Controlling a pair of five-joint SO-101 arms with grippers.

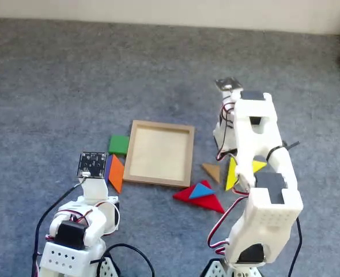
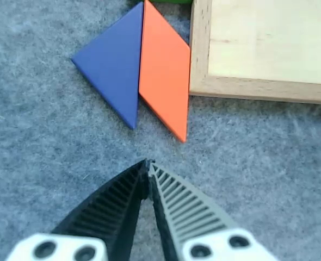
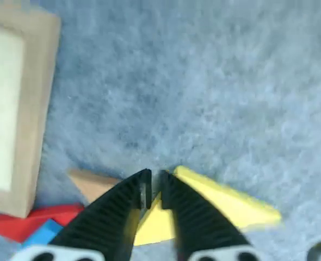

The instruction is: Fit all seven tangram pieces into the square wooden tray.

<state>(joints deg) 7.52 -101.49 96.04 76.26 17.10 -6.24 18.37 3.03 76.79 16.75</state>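
Presently the job stands at its opening step, by my reckoning: the square wooden tray [image 1: 161,125], pale timber with a raised rim and a smooth bare floor, holds none of the seven pieces. All but one of them lie flat on the grey, napped carpet of the tabletop [image 1: 55,86]. Item, my left tool [image 2: 149,164]: ribbed fingers pressed tip to tip, gripping nothing, poised just short of the orange parallelogram [image 2: 164,70]. That piece lies edge to edge with the dark blue triangle [image 2: 112,68], one corner at or against the tray's outer wall. A green square [image 1: 119,143] sits just beyond them along the same side of the tray. Item, my right tool [image 3: 154,182]: fingers closed to a sliver, nothing between them, hanging over the yellow triangle [image 3: 226,204], with the small tan triangle [image 3: 92,185] just beside it toward the tray. Item, near the tray's corner: a large red triangle [image 1: 207,200] with a small light blue triangle [image 1: 201,189] lying on top of it. All pieces look thin, hard-edged and matt, likely to slide little on the nap. Next move, as I judge it: one tool must open wide enough to straddle a piece, descend, pinch its edges and carry it to a tray corner.
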